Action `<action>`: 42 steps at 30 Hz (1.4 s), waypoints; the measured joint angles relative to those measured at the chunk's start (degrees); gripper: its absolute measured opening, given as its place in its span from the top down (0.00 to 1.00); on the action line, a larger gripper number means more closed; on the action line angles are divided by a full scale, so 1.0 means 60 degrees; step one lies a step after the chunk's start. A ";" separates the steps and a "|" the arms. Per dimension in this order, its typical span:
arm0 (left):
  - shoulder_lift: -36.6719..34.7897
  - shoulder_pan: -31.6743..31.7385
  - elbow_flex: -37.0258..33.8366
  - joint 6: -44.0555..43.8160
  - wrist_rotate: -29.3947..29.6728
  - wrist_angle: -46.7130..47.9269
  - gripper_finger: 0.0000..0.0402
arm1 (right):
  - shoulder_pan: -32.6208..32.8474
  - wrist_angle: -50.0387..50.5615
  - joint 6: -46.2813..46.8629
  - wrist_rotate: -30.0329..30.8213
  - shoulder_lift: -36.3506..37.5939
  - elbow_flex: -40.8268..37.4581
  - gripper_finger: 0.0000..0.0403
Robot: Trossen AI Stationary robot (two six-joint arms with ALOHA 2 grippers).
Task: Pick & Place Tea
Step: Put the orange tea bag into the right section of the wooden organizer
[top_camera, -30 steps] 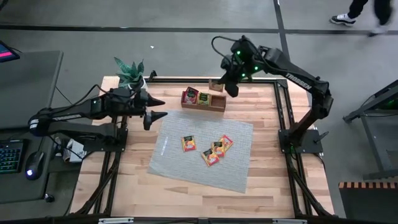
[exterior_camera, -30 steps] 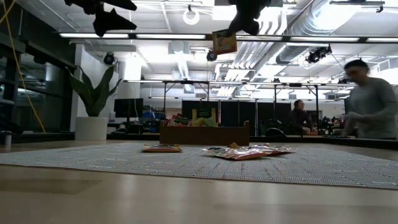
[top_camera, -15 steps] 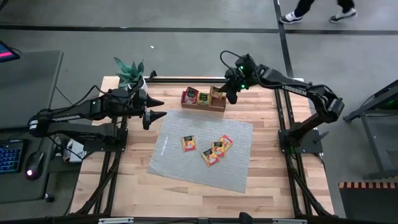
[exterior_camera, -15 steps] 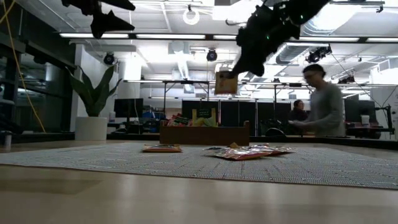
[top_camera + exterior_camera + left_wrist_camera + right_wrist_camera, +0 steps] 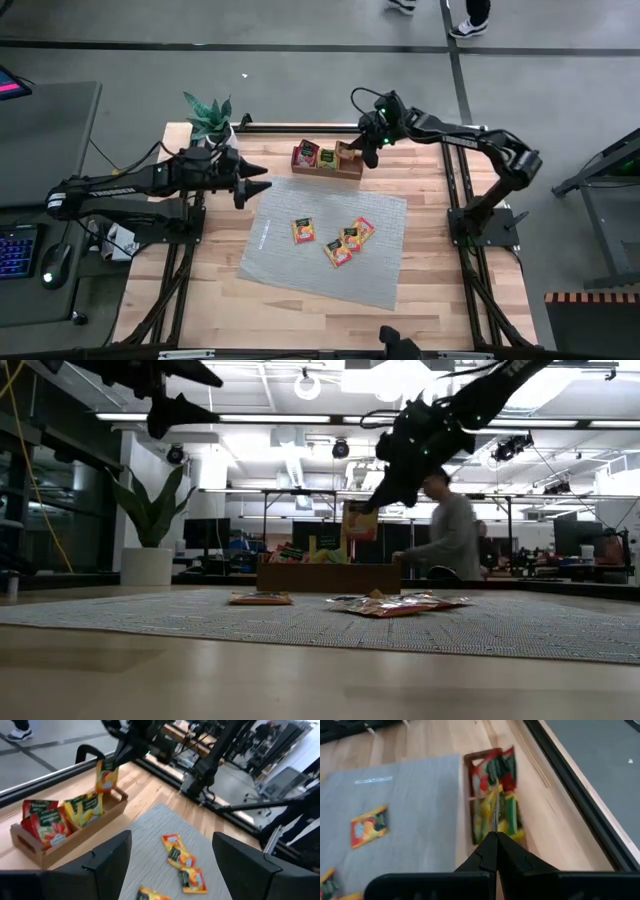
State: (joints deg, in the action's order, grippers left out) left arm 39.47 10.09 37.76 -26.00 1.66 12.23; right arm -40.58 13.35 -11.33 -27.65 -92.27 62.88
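While pinched shut, right tool (image 5: 372, 506) holds a sachet (image 5: 360, 521) above tray (image 5: 330, 577).

Sachet labels (image 5: 303, 229) too small

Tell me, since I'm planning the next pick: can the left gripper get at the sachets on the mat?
Probably yes: the left gripper hangs open by the mat, and nothing covers the loose sachets.
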 joint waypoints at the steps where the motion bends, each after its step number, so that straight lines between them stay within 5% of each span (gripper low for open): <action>1: -0.0002 0.0001 0.0000 -0.0040 -0.0005 -0.0087 0.31 | -0.0063 -0.0007 -0.0058 -0.0021 -0.0101 0.0012 1.00; 42: -0.0071 -0.0001 -0.0007 -0.0819 -0.0265 -0.0944 0.31 | -0.0550 0.0464 -0.1552 0.0265 -0.1234 0.0009 1.00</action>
State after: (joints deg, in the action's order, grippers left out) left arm 39.05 10.09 37.71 -30.92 0.07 6.57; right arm -43.88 16.14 -20.64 -26.06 -99.68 62.94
